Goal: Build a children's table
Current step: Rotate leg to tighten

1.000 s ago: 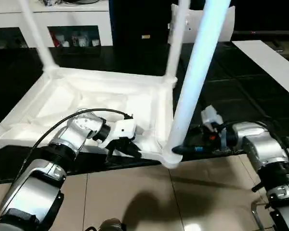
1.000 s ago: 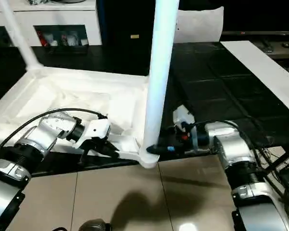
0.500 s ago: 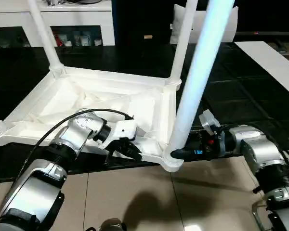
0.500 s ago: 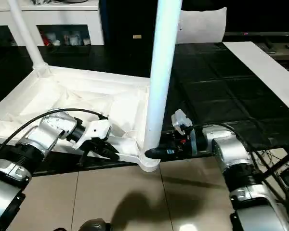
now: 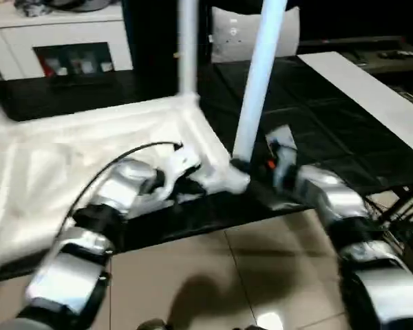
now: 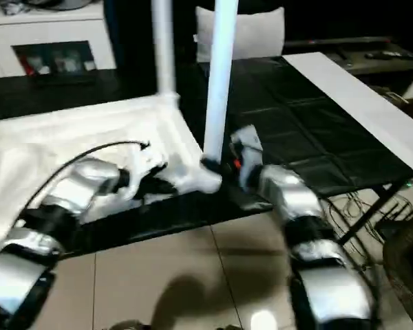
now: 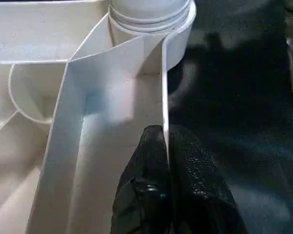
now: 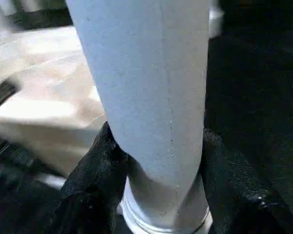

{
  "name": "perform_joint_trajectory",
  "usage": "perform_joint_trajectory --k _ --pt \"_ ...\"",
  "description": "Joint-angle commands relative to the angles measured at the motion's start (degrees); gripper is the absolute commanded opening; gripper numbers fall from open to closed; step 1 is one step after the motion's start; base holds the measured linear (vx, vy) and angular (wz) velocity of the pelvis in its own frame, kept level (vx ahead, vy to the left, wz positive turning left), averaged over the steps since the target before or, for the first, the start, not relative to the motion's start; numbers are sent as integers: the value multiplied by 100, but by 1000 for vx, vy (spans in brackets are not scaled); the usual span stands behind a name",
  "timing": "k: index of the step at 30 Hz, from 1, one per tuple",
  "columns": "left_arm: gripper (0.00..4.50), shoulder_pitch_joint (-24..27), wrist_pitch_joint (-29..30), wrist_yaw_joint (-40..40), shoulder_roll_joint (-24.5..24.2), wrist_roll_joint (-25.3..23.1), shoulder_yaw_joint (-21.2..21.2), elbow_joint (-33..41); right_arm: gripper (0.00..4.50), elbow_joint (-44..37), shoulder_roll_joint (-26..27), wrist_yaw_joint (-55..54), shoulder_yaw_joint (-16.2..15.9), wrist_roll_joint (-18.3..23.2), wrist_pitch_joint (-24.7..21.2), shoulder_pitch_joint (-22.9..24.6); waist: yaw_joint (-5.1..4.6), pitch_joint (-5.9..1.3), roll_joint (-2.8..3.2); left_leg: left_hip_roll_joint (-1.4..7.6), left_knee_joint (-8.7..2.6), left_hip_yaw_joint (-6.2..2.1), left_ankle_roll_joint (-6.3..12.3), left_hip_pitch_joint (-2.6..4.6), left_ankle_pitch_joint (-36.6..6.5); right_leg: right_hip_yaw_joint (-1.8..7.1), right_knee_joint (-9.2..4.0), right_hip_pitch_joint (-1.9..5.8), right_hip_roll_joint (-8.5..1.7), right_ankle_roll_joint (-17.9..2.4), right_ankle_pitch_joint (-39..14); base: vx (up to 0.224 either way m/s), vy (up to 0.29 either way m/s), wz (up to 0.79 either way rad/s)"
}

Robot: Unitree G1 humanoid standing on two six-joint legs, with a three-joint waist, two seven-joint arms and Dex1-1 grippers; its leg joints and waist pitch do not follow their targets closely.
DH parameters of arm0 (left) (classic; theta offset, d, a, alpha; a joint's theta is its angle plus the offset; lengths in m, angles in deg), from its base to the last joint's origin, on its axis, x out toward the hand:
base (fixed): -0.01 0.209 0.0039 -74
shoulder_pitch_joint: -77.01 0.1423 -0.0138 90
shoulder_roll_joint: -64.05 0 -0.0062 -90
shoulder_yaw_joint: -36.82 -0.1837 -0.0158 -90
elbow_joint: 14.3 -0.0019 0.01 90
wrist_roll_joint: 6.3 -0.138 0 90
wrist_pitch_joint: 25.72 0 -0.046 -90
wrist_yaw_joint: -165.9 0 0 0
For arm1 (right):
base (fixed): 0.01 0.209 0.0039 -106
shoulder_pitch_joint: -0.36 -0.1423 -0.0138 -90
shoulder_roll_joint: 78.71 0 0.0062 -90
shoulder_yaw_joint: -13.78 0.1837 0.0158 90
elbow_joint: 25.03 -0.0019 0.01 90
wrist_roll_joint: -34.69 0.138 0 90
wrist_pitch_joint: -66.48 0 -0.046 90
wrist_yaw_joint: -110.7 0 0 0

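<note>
Clenched on the thin side wall of the table top (image 5: 89, 148), the left gripper (image 7: 166, 146) pinches this wall between its two black fingers, just beside the round corner socket (image 7: 151, 19). The top lies upside down on the dark table (image 5: 316, 103), ribbed side up, and the leg (image 5: 258, 75) at this near corner stands upright in the socket, its long axis almost vertical. More to the right, the right gripper (image 8: 156, 161) grasps this leg at the foot, one finger on each side, just above the socket ring. So the leg rises straight up from the jaws, and the right arm is the nearer one to it. I think the next move is to push or twist the leg down into the socket while the left side keeps the top from sliding. Another leg (image 5: 187, 48) already stands at the far corner.
</note>
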Motion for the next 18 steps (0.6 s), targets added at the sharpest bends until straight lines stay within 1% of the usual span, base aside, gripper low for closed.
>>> perform_joint_trajectory --k 1,2,3,4,6,7,8,9,10,11,12,13,14,15,16,18 --pt "0 -11 42 -131 317 127 -135 328 251 39 128 -231 -9 -80 104 -93 77 -432 -44 359 -344 -230 313 40 -814 405 -543 342 -680 -722 -1861 0 0 0" --pt "0 -6 17 -76 359 118 -144 326 264 -16 161 -173 -21 -71 147 -77 87 -450 -34 377 -339 -227 377 34 -714 415 -505 344 -677 -782 -1582 0 0 0" --pt "0 -13 -22 -20 360 82 -162 312 264 -138 167 -44 -44 -42 127 -30 86 -463 -35 379 -333 -228 454 16 -604 417 -453 356 -659 -864 -1240 0 0 0" --pt "0 -17 -44 13 359 60 -174 303 267 -213 167 35 -58 -27 111 0 98 -468 -32 382 -326 -214 528 23 -545 418 -442 348 -653 -917 -1032 0 0 0" --pt "0 -38 -97 85 307 5 -182 277 286 -383 122 116 -76 -46 99 88 140 -463 -30 390 -325 -210 573 30 -544 419 -435 344 -657 -938 -956 0 0 0" --pt "0 -37 -133 91 270 -9 -192 287 299 -434 87 145 -74 -53 105 123 152 -464 -30 388 -324 -210 576 25 -534 416 -431 349 -660 -935 -957 0 0 0" --pt "0 -35 -213 52 212 -22 -209 289 308 -488 -14 246 -87 -70 154 185 171 -460 -18 394 -327 -210 557 31 -569 415 -441 343 -658 -923 -1002 0 0 0" --pt "0 -33 -244 37 153 -50 -228 287 312 -508 -85 303 -105 -75 199 222 181 -458 -24 394 -330 -215 545 30 -599 409 -446 354 -661 -901 -1040 0 0 0" --pt "0 -17 -537 -108 -8 -147 -331 263 319 -551 -272 543 -133 -63 287 304 198 -451 -20 401 -338 -218 534 37 -681 406 -462 348 -660 -841 -1156 0 0 0" --pt "0 -4 -659 -174 -65 -180 -372 264 331 -571 -331 635 -139 -59 312 334 206 -450 -22 397 -335 -214 532 34 -708 407 -471 353 -660 -808 -1209 0 0 0" --pt "0 0 -715 -240 -106 -191 -394 253 344 -610 -393 752 -150 -52 335 368 213 -445 -4 402 -337 -216 501 32 -751 412 -472 347 -667 -761 -1290 0 0 0" --pt "0 5 -797 -347 -173 -207 -428 233 352 -680 -495 947 -168 -41 373 425 225 -445 -9 395 -335 -213 499 36 -785 406 -488 351 -662 -742 -1342 0 0 0" --pt "0 16 -1005 -540 -277 -219 -475 181 364 -826 -686 1322 -232 -23 414 535 247 -435 -10 401 -341 -214 482 38 -821 406 -500 346 -661 -691 -1455 0 0 0" --pt "0 32 -1304 -718 -377 -230 -528 133 364 -996 -864 1720 -296 30 398 648 279 -436 -11 402 -336 -213 487 43 -854 408 -508 342 -654 -624 -1532 0 0 0" --pt "0 44 -1512 -827 -440 -236 -563 104 374 -1106 -975 1973 -338 66 379 719 301 -434 -13 396 -336 -209 509 41 -863 404 -516 346 -642 -589 -1552 0 0 0" --pt "0 74 -1941 -1165 -569 -196 -642 64 395 -1263 -1171 2331 -383 113 414 819 362 -437 -10 416 -342 -213 499 58 -906 408 -517 326 -646 -531 -1591 0 0 0"
